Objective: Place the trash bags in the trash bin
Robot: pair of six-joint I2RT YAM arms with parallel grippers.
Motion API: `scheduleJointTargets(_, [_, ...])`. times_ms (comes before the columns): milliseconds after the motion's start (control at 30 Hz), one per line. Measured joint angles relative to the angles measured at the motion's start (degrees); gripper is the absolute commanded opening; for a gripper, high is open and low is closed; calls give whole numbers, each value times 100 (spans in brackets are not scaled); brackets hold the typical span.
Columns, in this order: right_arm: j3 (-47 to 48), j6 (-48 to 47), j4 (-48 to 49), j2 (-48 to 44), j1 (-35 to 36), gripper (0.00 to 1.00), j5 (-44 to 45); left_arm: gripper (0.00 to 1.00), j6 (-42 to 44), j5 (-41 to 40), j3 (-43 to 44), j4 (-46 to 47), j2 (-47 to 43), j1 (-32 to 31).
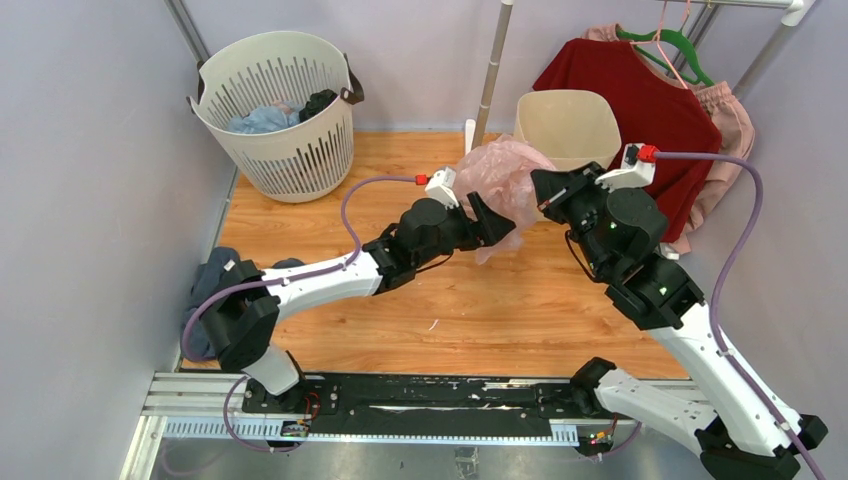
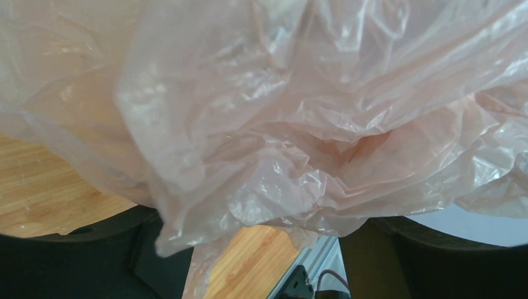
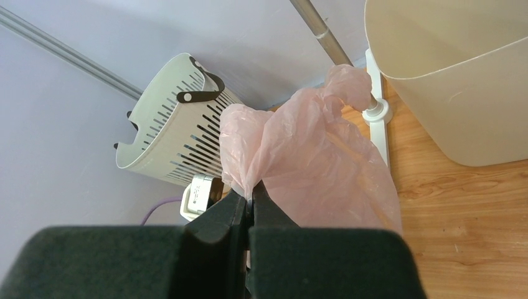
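- Left arm [image 1: 320, 280] — glossy white shell links between bulky matte-black joint housings.
- Right arm [image 1: 700, 350] — the same white-and-black build, with small green lights [image 1: 612, 226] glowing on its black housings.
- A thin purple cable on each: left cable [image 1: 345, 215], right cable [image 1: 745, 220].
- Each wrist carries a white camera box with a red tip: left box [image 1: 438, 183], right box [image 1: 635, 160].
- Left gripper [image 1: 492, 222] and right gripper [image 3: 250, 202] are all black; the right's fingers [image 3: 218, 227] are smooth and wedge-shaped.
- The bases sit on a black plate [image 1: 420, 395] between silver slotted rails.

Bright, even light, soft shadows; white glints on the trash bag [image 2: 261, 124].
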Motion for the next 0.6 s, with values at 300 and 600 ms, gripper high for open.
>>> scheduleJointTargets(300, [-4, 26, 35, -2, 0, 0, -9, 0, 164, -50, -2, 2, 0, -26])
scheduleJointTargets(600, [9, -186, -155, -498, 0, 0, 210, 0, 678, -214, -557, -468, -1029, -22])
